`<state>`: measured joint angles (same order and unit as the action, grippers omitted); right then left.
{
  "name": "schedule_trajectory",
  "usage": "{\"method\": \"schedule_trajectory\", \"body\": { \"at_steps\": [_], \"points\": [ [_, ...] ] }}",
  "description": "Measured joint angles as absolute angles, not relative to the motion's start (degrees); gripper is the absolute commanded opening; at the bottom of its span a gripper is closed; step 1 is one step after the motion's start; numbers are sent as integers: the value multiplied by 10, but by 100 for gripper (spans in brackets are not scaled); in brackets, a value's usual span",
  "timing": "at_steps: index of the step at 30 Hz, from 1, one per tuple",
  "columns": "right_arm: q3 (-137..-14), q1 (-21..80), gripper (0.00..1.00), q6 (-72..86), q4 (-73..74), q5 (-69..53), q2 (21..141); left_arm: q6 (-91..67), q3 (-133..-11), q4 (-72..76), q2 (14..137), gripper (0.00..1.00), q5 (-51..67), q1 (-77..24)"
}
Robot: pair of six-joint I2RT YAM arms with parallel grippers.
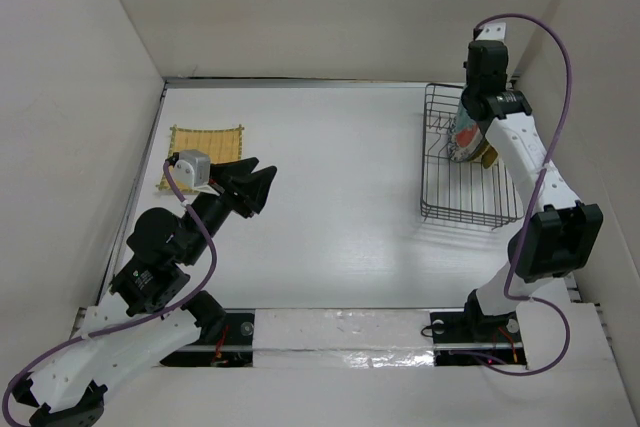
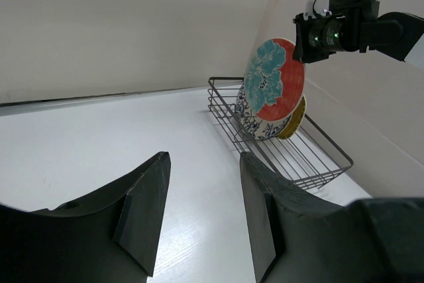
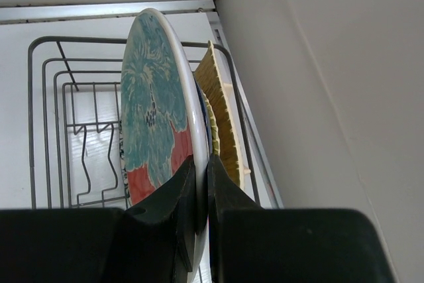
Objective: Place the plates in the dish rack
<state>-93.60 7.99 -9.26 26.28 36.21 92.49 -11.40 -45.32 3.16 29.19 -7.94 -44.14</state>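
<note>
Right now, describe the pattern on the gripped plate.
Teal flower on red plate, clearest in left wrist view.

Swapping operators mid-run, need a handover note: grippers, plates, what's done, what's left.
Right gripper: shut on the rim of the red-and-teal plate, holding it upright at the far end of the dish rack.
Left gripper: open, empty, hovering by the square yellow mat on the left of the table.
Done: the blue-and-white plate and a racked yellow plate stand beside the red one.
Left: seat and release the red plate (can't tell if it is seated), then load the square yellow mat. No other plate is visible.
</note>
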Motion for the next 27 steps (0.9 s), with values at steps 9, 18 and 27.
{"method": "schedule_trajectory", "body": {
  "at_steps": [9, 18, 27],
  "points": [
    [-928, 93, 0, -90, 259, 365, 947, -114, -453, 32, 292, 44, -79, -441],
    [-887, 93, 0, -57, 244, 347, 966, -114, -453, 32, 293, 44, -79, -441],
    [-861, 71, 27, -3, 215, 326, 969, -114, -453, 32, 295, 44, -79, -441]
  ]
}}
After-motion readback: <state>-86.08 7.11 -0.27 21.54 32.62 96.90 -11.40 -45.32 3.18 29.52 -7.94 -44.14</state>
